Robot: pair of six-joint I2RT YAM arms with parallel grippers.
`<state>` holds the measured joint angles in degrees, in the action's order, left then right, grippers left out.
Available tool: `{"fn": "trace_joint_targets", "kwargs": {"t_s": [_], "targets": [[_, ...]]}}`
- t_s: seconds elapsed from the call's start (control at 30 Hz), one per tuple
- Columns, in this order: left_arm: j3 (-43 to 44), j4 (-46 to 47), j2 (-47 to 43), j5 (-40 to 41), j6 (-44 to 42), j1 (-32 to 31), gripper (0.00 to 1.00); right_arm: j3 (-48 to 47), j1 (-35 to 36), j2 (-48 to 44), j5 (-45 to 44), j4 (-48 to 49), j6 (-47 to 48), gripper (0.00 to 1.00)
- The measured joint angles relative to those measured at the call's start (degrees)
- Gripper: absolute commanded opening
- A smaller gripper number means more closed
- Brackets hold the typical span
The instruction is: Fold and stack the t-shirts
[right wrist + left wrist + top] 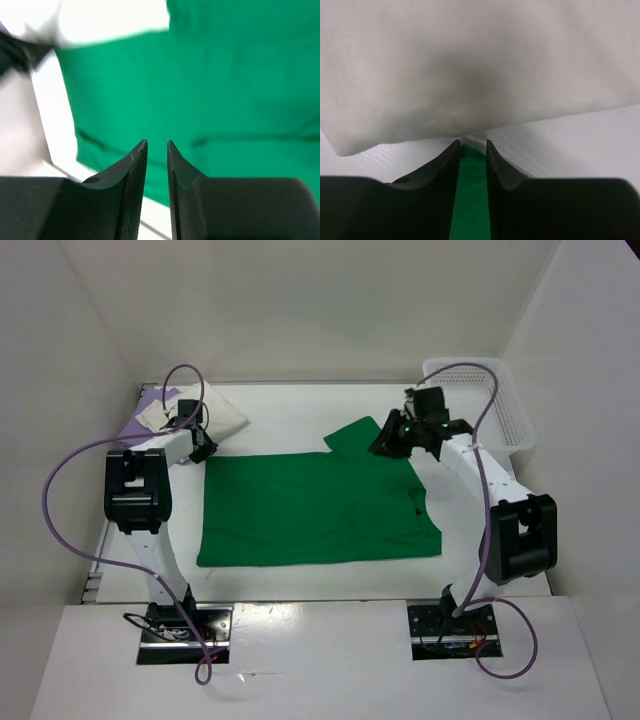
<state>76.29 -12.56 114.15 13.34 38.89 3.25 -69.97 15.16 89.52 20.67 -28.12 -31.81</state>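
Observation:
The bright green t-shirt lies spread flat in the middle of the table, one sleeve pointing to the back. The cream t-shirt lies folded at the back left on the lavender t-shirt, and fills the top of the left wrist view. My left gripper is low at the green shirt's back left corner, jaws nearly together with green cloth between them. My right gripper hovers over the back right shoulder, jaws nearly together with nothing between them, the green shirt below.
A white mesh basket stands at the back right, close behind the right arm. White walls enclose the table on the left, back and right. Purple cables loop off both arms.

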Motion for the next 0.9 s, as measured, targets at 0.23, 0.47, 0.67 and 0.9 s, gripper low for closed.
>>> {"fn": "trace_joint_targets", "kwargs": {"t_s": [0.23, 0.47, 0.67, 0.9], "targets": [[0.0, -1.2, 0.1, -0.1, 0.0, 0.0, 0.27, -4.2, -5.3, 0.0, 1.8, 2.0, -0.7, 0.32], [0.0, -1.6, 0.1, -0.2, -0.2, 0.0, 0.08, -4.2, -6.5, 1.9, 1.9, 3.9, -1.7, 0.33], [0.0, -1.4, 0.1, -0.4, -1.1, 0.0, 0.0, -5.9, -7.3, 7.7, -0.9, 5.0, -1.6, 0.32], [-1.4, 0.7, -0.3, -2.0, -1.2, 0.1, 0.0, -19.8, -8.1, 25.5, -6.8, 5.5, 1.0, 0.03]]}}
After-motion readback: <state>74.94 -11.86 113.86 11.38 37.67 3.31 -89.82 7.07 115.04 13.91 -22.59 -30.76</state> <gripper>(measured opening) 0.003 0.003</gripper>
